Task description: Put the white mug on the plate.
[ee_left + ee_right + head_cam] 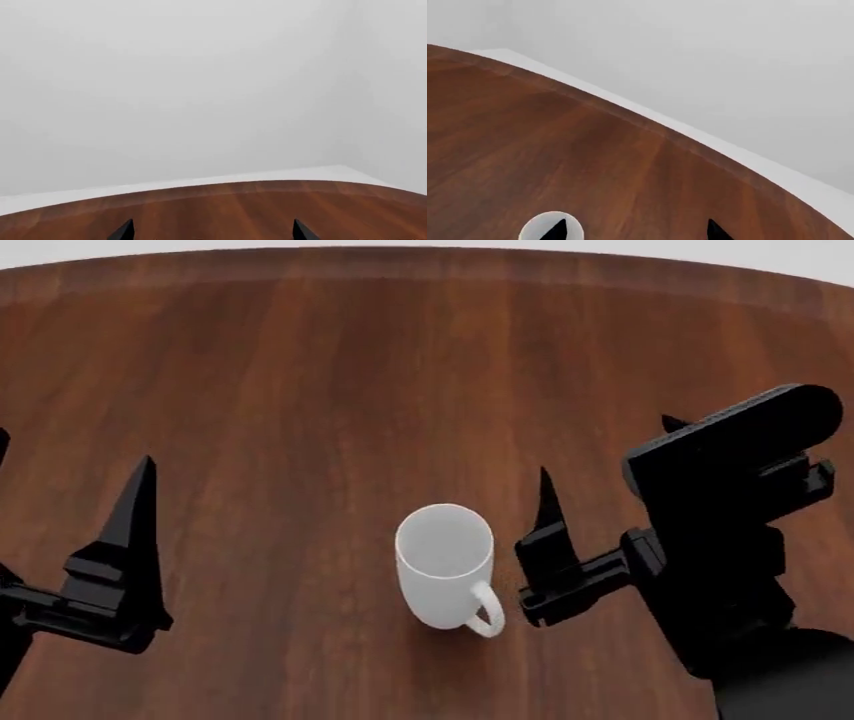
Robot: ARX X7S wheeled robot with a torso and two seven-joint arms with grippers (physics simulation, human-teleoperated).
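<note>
The white mug [447,565] stands upright on the wooden table [400,390], low in the centre of my head view, its handle turned toward the bottom right. My right gripper [607,495] hangs just right of it, fingers spread and holding nothing; one fingertip [543,502] sits close beside the mug without touching. My left gripper [67,510] waits at the lower left edge, well apart from the mug, spread and empty too.

One tall white ceramic mug with loop handle [446,564]; one dark brown wooden table [334,390]; two black robot grippers: left gripper [114,560], right gripper [587,550].
</note>
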